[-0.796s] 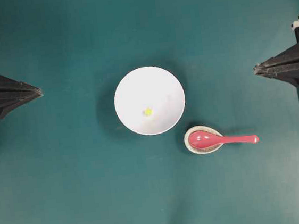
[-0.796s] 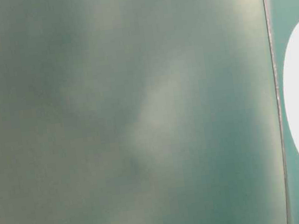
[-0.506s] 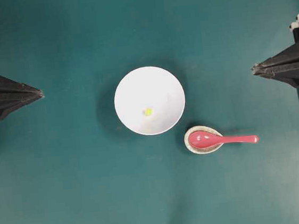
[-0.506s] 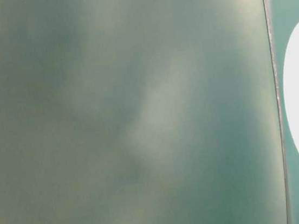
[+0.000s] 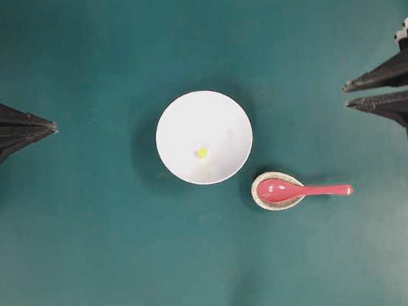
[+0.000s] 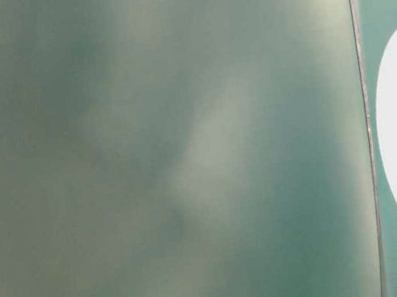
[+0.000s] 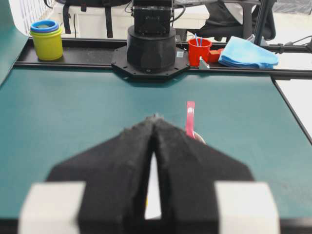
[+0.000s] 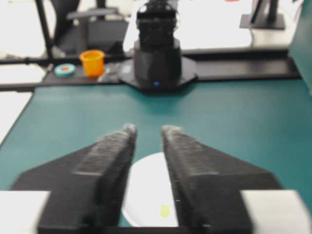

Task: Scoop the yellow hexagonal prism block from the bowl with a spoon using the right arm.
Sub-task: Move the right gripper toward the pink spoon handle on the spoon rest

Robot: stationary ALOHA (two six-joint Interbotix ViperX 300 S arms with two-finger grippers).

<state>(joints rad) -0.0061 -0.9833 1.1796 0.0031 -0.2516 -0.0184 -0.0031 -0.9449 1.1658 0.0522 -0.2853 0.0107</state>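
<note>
Red-pink spoon [image 5: 303,190] unlabelled; right claw [image 5: 345,95] spread, left claw [image 5: 54,127] pressed together

My overhead camera looks straight down on the green tabletop [image 5: 92,267], with my left tool [image 5: 54,127] at its left edge and my right tool [image 5: 347,95] at its right. The table-level camera sits so near that it gives mostly blur, with a white shape at its right edge. My left wrist camera looks along its tool [image 7: 155,118] across the tabletop; my right wrist camera looks along its tool [image 8: 146,129] the opposite way. Overhead and right wrist views share the bowl [image 5: 204,137] [image 8: 146,195].
</note>
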